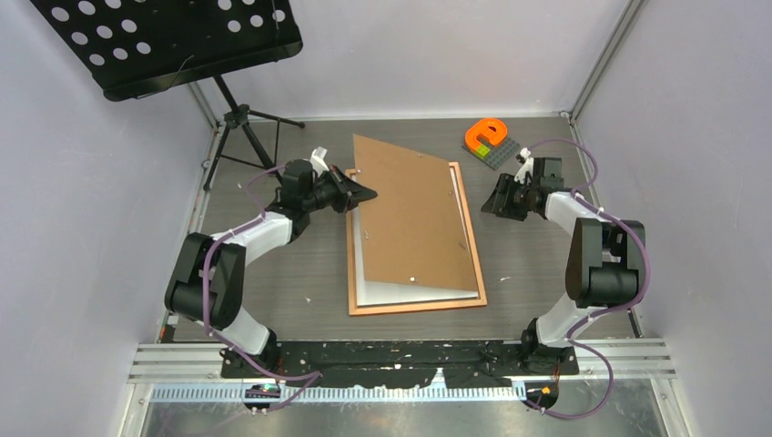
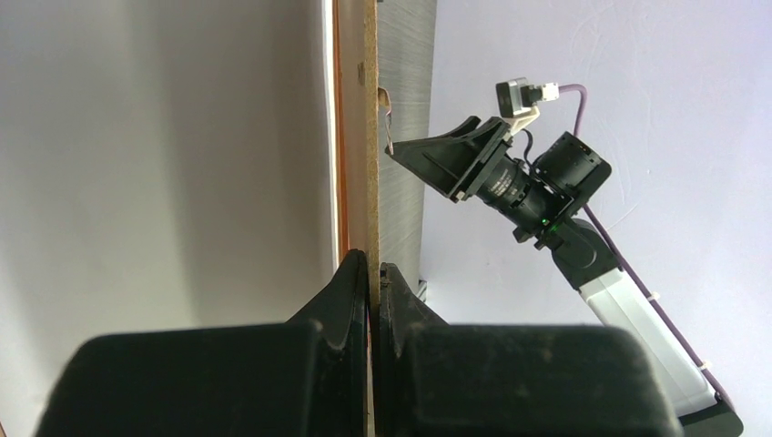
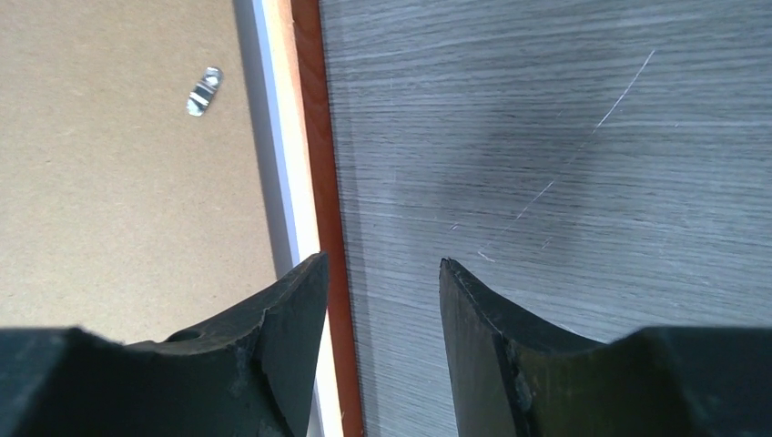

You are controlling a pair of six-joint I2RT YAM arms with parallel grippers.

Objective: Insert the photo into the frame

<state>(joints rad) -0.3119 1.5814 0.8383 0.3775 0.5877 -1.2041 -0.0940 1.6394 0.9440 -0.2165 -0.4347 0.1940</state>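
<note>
Now, counter: is carrying the frame flat, between the two arms.
Frame: is lying face down. Its left rail is sitting just below the left fingers, and its right rail is running just to the left of the right fingers.
Backing board: is being held tilted and slightly skewed. It is raised on the side at the left fingers, and its opposite side appears to be resting in the frame close to the right fingers.
Photo: is showing only its white back inside the frame, beneath the board and lower than the left fingers. A strip is lying uncovered along the near rail, and the rest is hidden.
Left fingers: are pressing together on the board's thin edge.
Right fingers: are standing apart and gripping nothing, with both tips over bare counter, just right of the frame's right rail.
Clip: is lying on the board, beyond the right fingers' inner tip.
Step, as I judge it: the photo seems to be in place already, and the board is being seated over it.
Doing it well: the left fingers should be squaring the board to the rails while lowering slowly, so the sheet underneath is not dragged. The right fingers should be steadying the right rail against sliding.
</note>
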